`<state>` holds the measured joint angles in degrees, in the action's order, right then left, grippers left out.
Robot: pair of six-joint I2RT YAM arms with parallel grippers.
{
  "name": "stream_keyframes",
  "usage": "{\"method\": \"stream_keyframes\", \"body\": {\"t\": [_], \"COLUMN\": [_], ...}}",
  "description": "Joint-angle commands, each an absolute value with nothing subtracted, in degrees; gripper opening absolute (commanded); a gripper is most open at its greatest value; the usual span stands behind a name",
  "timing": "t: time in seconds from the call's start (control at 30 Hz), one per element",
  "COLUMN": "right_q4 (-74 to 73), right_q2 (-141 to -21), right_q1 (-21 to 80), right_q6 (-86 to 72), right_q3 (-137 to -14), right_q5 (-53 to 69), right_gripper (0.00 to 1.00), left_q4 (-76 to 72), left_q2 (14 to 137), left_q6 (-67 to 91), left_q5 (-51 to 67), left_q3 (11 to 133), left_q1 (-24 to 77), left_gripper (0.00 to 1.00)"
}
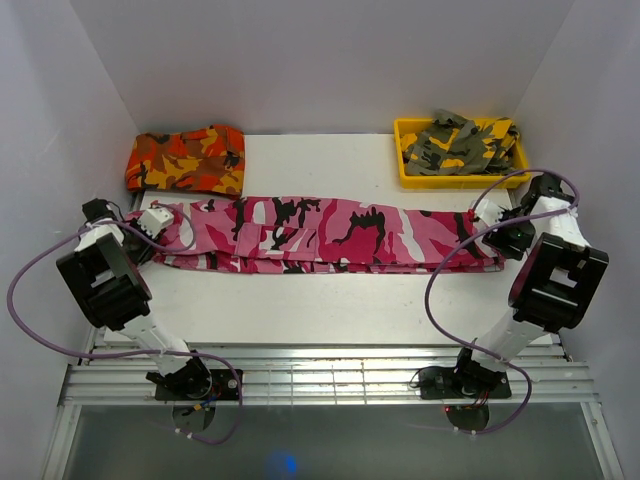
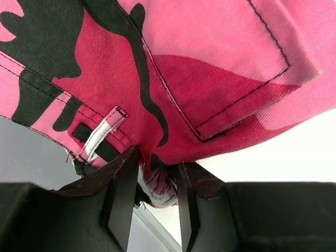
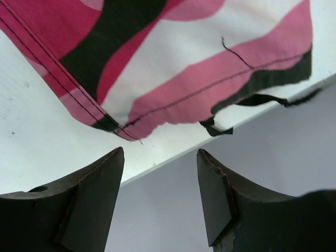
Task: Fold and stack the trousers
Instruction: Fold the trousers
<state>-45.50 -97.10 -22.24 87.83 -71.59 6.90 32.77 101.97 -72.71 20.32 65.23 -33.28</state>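
Note:
The pink, magenta, white and black camouflage trousers point(image 1: 320, 232) lie stretched across the table, folded lengthwise, with the waist at the left and the leg ends at the right. My left gripper point(image 1: 158, 222) is at the waist end. In the left wrist view it point(image 2: 157, 161) is partly open around a bunched fold of the trousers point(image 2: 210, 79) by the waistband, near a belt loop point(image 2: 105, 131). My right gripper point(image 1: 493, 216) is at the leg end. In the right wrist view it point(image 3: 160, 153) is open and empty, just short of the trouser hem point(image 3: 210, 84).
Folded orange-red camouflage trousers point(image 1: 186, 160) lie at the back left. A yellow bin point(image 1: 404, 152) at the back right holds olive-grey camouflage trousers point(image 1: 460, 145). The table's right edge point(image 3: 247, 107) runs close under the hem. Walls stand on three sides.

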Motion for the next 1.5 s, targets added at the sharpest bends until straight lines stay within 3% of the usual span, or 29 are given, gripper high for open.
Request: {"method": "stream_keyframes", "body": {"t": [0.0,0.13,0.23,0.33,0.37,0.43,0.57,0.73,0.8,0.83,0.87,0.9,1.0,1.23,1.47], "right_q4": [-45.62,-44.56,-41.58,-41.39,-41.92,-42.63,-46.57,-61.83,-65.11,-69.30,-70.91,-72.06,-72.69,-56.70,-49.40], "right_q2": [-97.82,-99.40,-101.15,-103.35,-103.88,-104.41,-103.80,-107.65,-111.94,-113.71,-115.30,-118.10,-120.14,-116.11,-115.58], "right_q1": [-21.18,-20.04,-19.34,-19.25,-19.25,-19.25,-19.25,-19.42,-20.12,-21.26,-21.88,-22.41,-24.08,-24.78,-26.01], "right_q6": [90.79,90.09,89.30,87.63,87.54,88.06,90.00,85.53,78.07,75.52,69.76,66.57,54.61,31.41,25.75], "right_q3": [-70.05,-69.00,-68.20,-71.35,-72.24,-73.38,-77.67,-90.86,-98.21,-100.96,-103.60,-105.97,-109.51,-96.25,-86.84], "right_q5": [8.27,7.91,6.42,5.89,5.71,4.49,2.73,5.18,7.55,8.86,11.75,13.43,19.85,22.50,20.74], "right_gripper": [0.64,0.65,0.55,0.31,0.16,0.08,0.08,0.08,0.24,0.33,0.46,0.48,0.52,0.49,0.53], "left_q4": [34.89,35.25,35.51,35.77,35.68,35.51,35.68,35.77,36.12,36.56,37.00,38.31,39.11,39.11,39.37], "left_q2": [100.02,99.75,100.54,100.81,100.81,101.25,102.65,102.92,101.35,100.55,99.68,97.93,93.98,88.07,84.11], "left_q6": [-70.14,-69.43,-68.91,-68.82,-68.73,-68.38,-66.71,-66.09,-65.13,-64.69,-64.17,-63.20,-61.09,-53.80,-50.01], "left_q5": [20.91,21.97,21.27,20.74,20.57,20.30,19.86,19.07,20.56,21.52,23.97,25.39,30.14,36.12,37.35], "left_q3": [66.71,66.97,67.06,66.36,66.27,66.18,67.41,68.20,68.38,68.55,68.64,68.99,68.91,70.40,71.80], "left_q1": [-33.58,-33.57,-33.57,-33.57,-33.57,-33.57,-33.57,-33.57,-33.57,-33.57,-33.57,-33.57,-33.57,-33.57,-33.57], "left_gripper": [0.45,0.45,0.45,0.45,0.45,0.44,0.44,0.46,0.49,0.55,0.84,0.92,0.96,0.96,0.97]}}
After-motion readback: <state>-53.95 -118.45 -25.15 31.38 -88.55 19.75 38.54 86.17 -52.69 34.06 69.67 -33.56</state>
